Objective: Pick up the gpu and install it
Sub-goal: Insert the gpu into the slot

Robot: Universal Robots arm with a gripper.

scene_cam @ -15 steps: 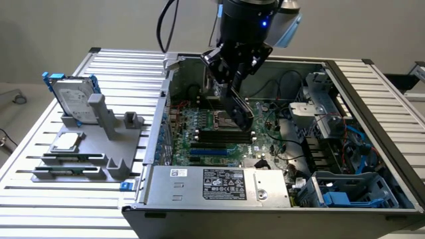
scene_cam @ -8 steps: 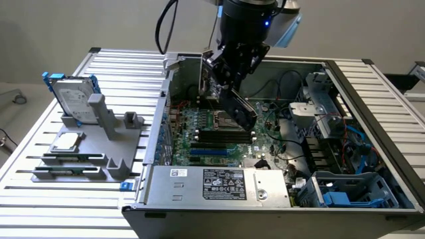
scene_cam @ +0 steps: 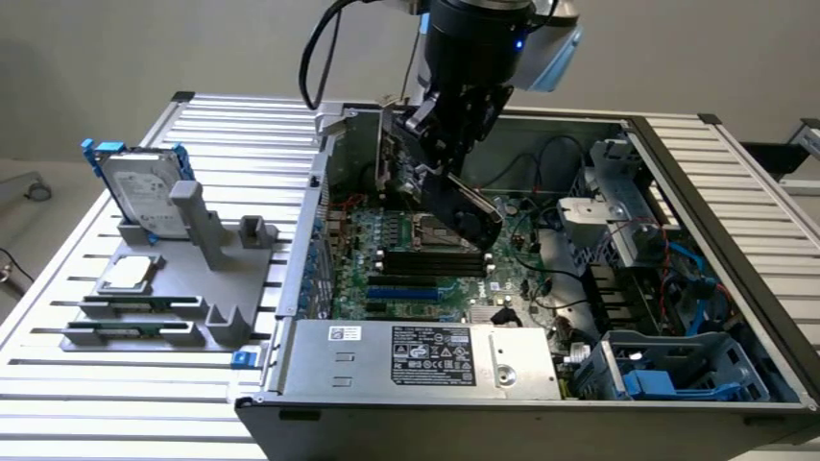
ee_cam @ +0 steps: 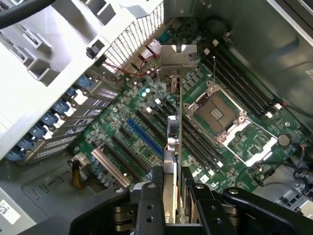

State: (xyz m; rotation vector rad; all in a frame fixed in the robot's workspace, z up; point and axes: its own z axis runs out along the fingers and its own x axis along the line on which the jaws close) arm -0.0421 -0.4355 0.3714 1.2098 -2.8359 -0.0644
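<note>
The gpu (ee_cam: 175,128) (edge-on) tight in the end effector (ee_cam: 174,197), above the motherboard (ee_cam: 244,143)

We see a plain pale grey wall (scene_cam: 141,43) at the back, before it a worktable (scene_cam: 237,120) topped with ribbed silver aluminium slats, a strip of pale floor (scene_cam: 33,230) at the exterior view's left, soft even light over everything.
</note>
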